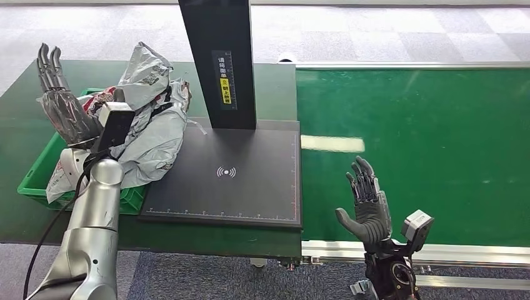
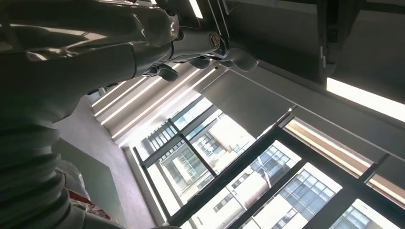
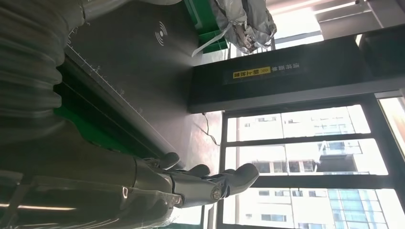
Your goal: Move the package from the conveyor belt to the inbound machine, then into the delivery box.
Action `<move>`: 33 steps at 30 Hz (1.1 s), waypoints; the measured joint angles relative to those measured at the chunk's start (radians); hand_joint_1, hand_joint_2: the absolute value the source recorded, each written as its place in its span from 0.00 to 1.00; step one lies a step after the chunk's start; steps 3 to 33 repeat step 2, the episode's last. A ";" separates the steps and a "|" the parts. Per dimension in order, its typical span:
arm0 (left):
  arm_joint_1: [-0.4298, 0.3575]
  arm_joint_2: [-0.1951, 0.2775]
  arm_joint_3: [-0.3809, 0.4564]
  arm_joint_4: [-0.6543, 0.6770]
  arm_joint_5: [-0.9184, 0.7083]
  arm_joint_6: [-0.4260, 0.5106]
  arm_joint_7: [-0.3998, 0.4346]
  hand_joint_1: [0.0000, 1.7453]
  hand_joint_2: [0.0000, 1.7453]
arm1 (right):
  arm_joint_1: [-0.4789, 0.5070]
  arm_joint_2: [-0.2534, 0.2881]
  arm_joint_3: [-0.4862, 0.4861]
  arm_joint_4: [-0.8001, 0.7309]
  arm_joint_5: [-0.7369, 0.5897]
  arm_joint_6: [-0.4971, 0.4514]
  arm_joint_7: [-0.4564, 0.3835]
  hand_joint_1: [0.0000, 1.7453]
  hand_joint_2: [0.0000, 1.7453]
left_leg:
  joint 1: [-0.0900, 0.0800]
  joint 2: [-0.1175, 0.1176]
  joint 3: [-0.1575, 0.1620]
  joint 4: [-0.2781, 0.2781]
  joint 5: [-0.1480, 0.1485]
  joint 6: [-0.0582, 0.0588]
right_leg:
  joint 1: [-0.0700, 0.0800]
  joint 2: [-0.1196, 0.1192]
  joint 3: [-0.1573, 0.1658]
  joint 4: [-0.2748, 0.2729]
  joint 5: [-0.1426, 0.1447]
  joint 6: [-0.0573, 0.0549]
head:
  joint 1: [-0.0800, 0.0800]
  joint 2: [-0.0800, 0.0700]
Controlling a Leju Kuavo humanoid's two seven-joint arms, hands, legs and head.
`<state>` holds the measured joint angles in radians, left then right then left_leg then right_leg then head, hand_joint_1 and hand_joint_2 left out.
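Grey plastic-wrapped packages point(image 1: 150, 119) are heaped in the green delivery box point(image 1: 37, 178) at the left; the heap also shows in the right wrist view point(image 3: 243, 21). My left hand point(image 1: 59, 100) is raised beside the heap, palm open, fingers straight up, holding nothing. The black inbound machine plate point(image 1: 231, 172) with its upright post point(image 1: 222, 59) stands bare in the middle. My right hand point(image 1: 369, 203) hovers open over the near edge of the green conveyor belt point(image 1: 425, 144), fingers spread and empty. No package lies on the visible belt.
The belt's metal frame rail point(image 1: 437, 253) runs along the near edge. A dark green table point(image 1: 19, 125) carries the box and the machine. Grey carpet floor lies beyond. Windows show past my fingers point(image 2: 229, 55) in the left wrist view.
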<state>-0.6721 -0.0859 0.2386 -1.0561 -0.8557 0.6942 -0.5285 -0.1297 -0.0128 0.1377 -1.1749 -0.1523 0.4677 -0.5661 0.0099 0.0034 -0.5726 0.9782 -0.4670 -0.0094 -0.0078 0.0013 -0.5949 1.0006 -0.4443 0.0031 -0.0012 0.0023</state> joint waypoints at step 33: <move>0.030 -0.011 -0.010 -0.045 0.069 0.000 -0.001 0.00 1.00 | 0.000 0.000 0.000 0.000 -0.001 0.000 -0.002 0.00 1.00 | 0.000 0.001 0.000 0.000 0.000 0.000 | 0.000 0.000 0.000 0.000 0.000 0.000 | 0.000 0.000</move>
